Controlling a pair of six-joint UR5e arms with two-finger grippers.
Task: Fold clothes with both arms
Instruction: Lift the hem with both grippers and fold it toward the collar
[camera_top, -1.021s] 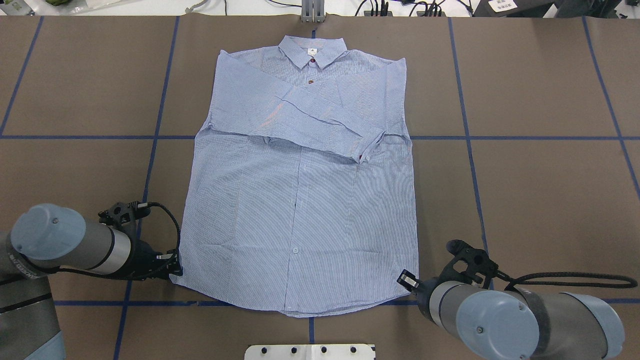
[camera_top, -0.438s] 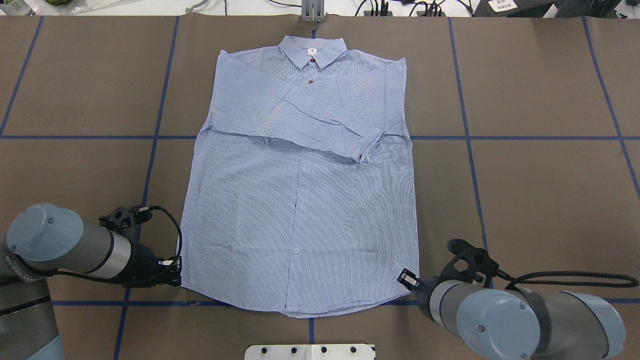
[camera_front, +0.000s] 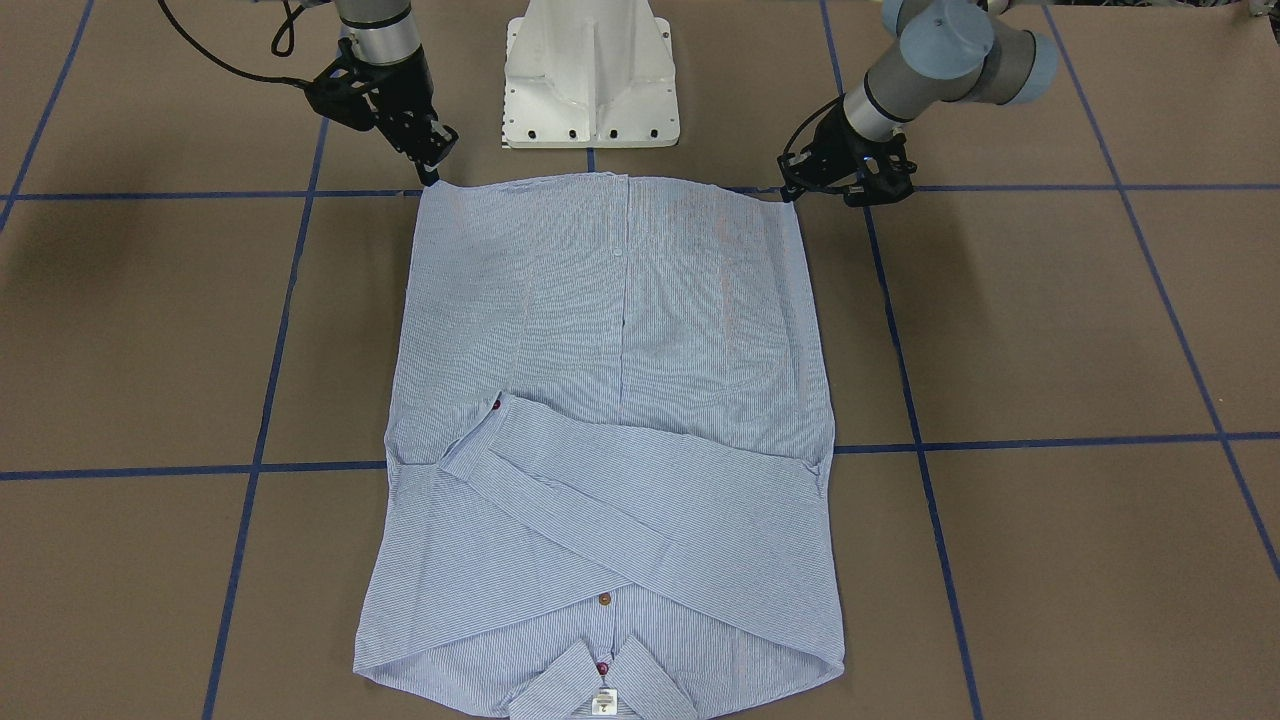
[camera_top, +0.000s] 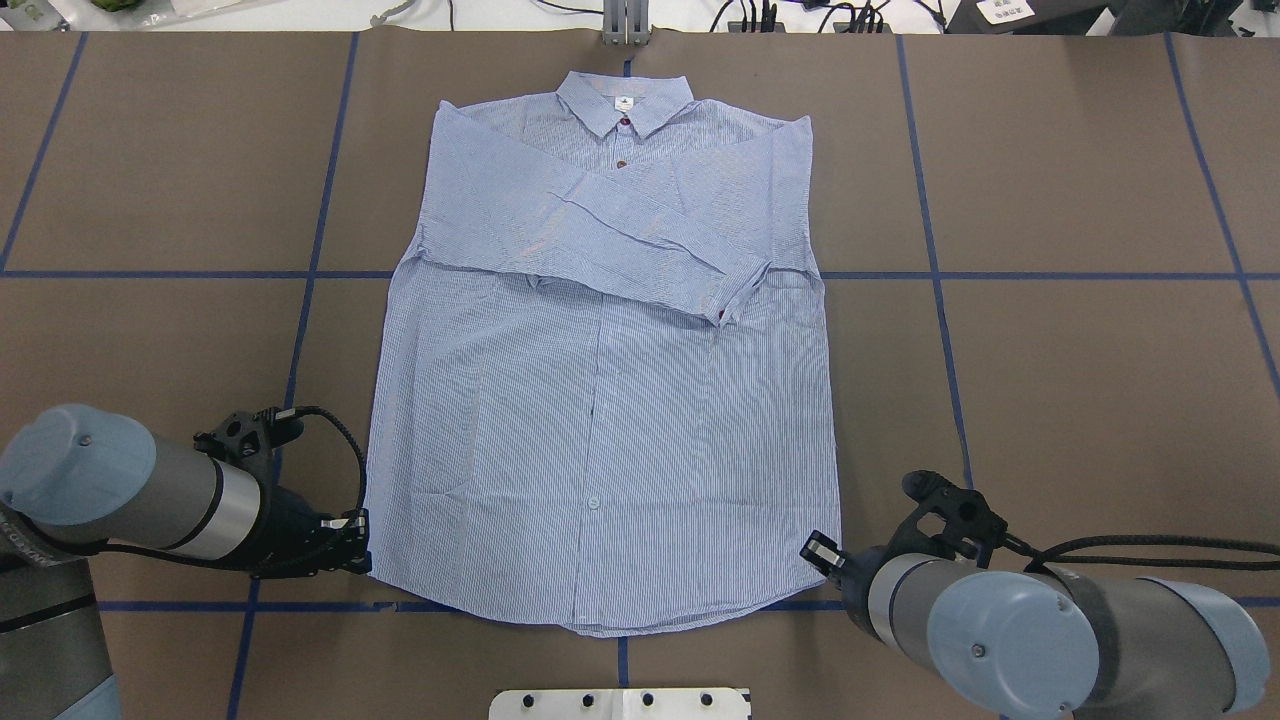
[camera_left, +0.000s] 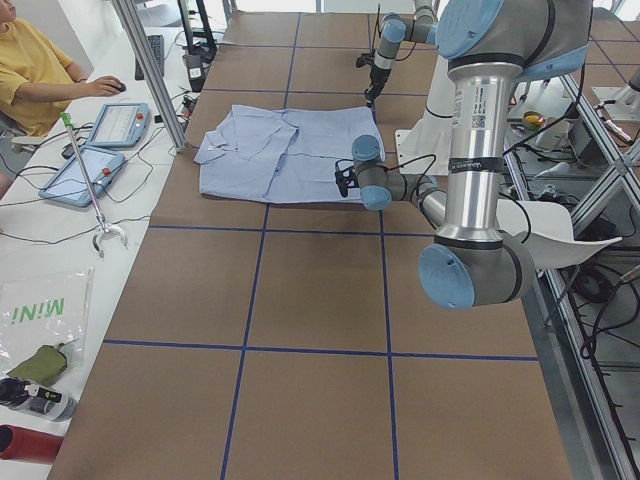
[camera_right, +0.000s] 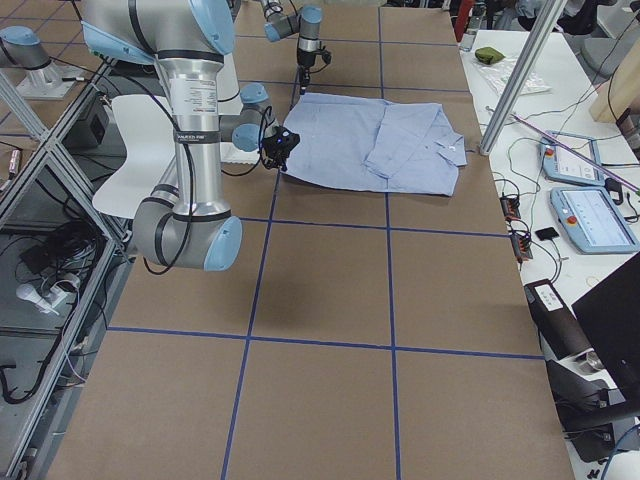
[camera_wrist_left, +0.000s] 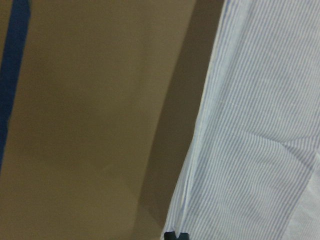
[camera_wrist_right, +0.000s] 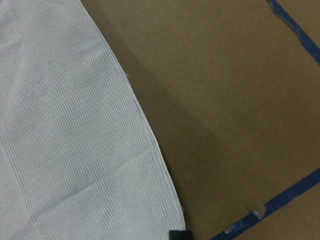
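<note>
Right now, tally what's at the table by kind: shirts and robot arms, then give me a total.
Shirts: 1, the striped shirt
Robot arms: 2, the left arm and the right arm
Total: 3

The shirt (camera_top: 600, 420) is light blue with fine white stripes; the counter (camera_top: 1080, 380) is brown with blue grid lines.

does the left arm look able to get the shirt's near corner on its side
Probably yes: the left gripper sits right beside that corner of the shirt, with nothing lying between them.
</note>
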